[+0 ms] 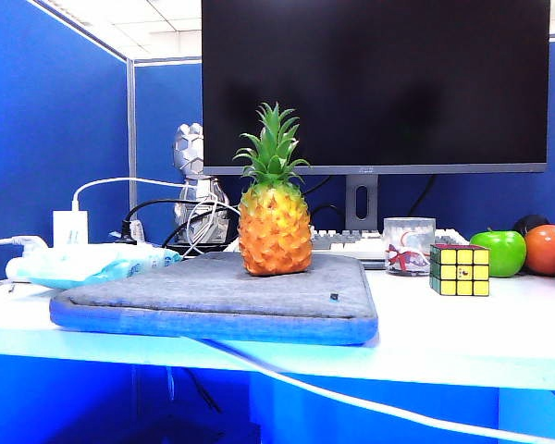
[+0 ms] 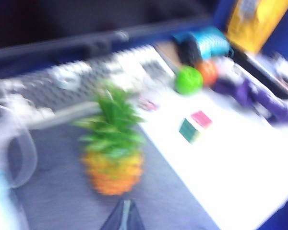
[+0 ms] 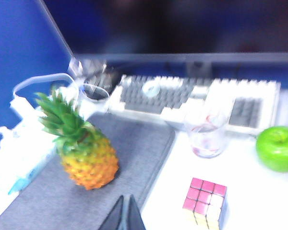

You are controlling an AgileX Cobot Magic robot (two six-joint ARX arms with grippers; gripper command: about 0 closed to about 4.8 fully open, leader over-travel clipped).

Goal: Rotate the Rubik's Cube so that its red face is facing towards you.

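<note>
**No readable text in any view**

The monitor (image 1: 375,83) carries a small mark at the middle of its lower bezel, too small to read. The Rubik's Cube (image 1: 460,269), near the tabletop's right edge, shows a small dark emblem on its centre yellow square, illegible. The glass cup (image 1: 408,245) bears red markings, unreadable. Both wrist views are blurred.

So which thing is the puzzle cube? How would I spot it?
Find the big black monitor, then look down to the white table on its right side. The Rubik's Cube sits between a clear glass and a green apple: the only boxy thing, with yellow squares facing front.
</note>
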